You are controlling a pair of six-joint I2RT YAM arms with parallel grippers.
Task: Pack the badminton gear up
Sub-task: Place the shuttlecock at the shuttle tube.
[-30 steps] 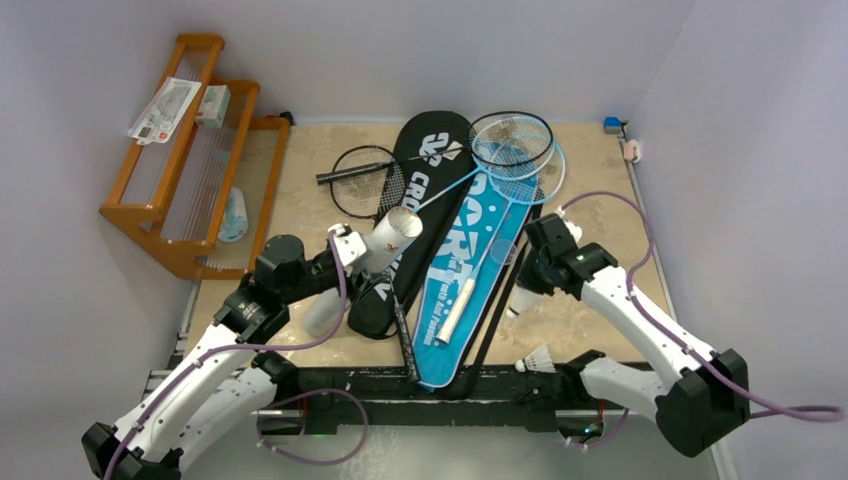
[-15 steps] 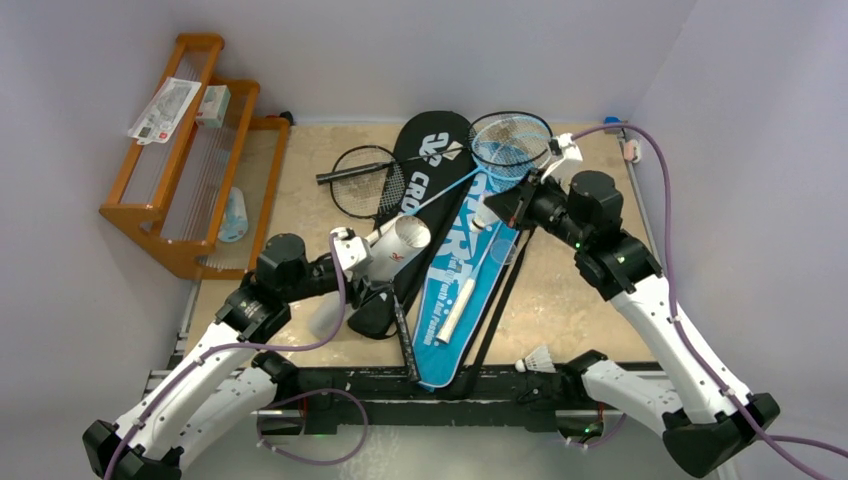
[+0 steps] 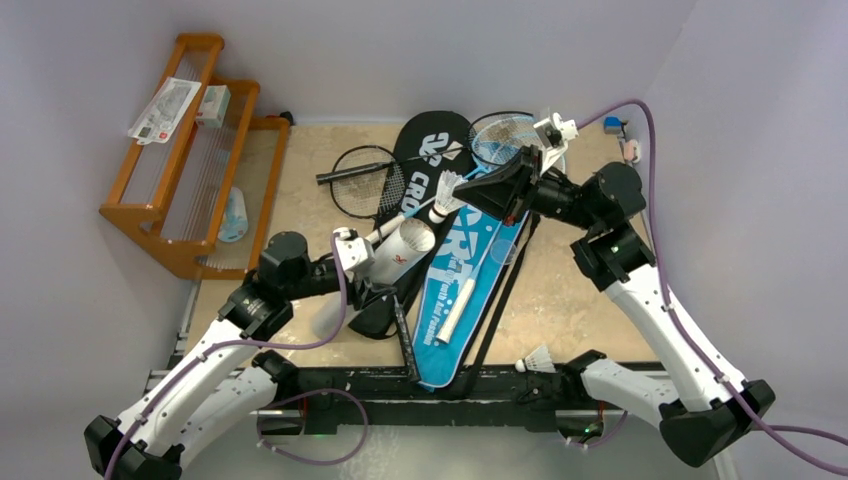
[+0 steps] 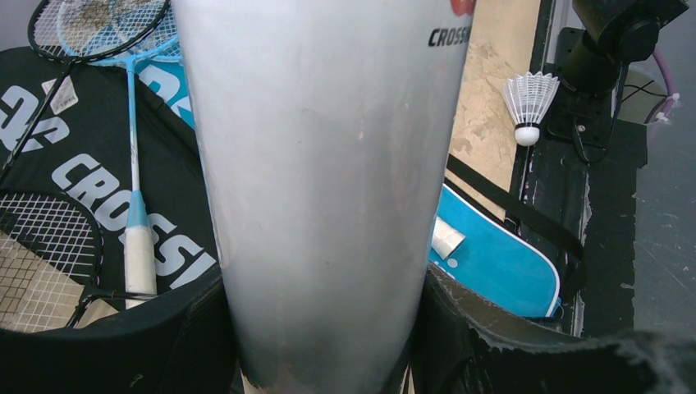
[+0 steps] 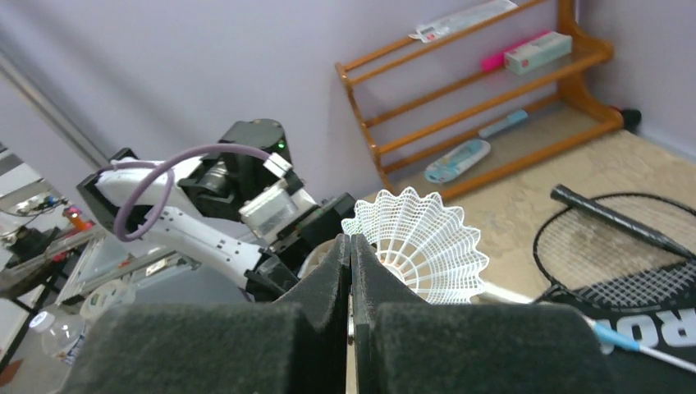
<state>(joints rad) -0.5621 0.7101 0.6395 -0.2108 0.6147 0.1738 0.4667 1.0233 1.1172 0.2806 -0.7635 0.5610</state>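
Note:
The white tube (image 3: 398, 247) is tilted, its open mouth up and to the right, with my left gripper (image 3: 366, 270) shut round its body; it fills the left wrist view (image 4: 328, 164) between the fingers (image 4: 484, 328). My right gripper (image 3: 463, 190) is shut on the skirt of a white shuttlecock (image 3: 444, 196), which hangs cork down just above and right of the tube's mouth. The right wrist view shows that shuttlecock (image 5: 427, 246) pinched at the jaw tips (image 5: 350, 245). A second shuttlecock (image 3: 540, 358) lies by the front edge. Rackets lie on the black cover (image 3: 432, 160) and the blue cover (image 3: 460, 290).
An orange wooden rack (image 3: 190, 150) with small items stands at the back left. A black racket (image 3: 365, 180) lies on the table left of the covers, light-blue rackets (image 3: 510, 140) at the back. A black strap (image 3: 505, 300) runs beside the blue cover.
My right arm has swung up and to the left from the table's right side, carrying the shuttlecock over to the tube's mouth. The left arm has held the tube almost still.

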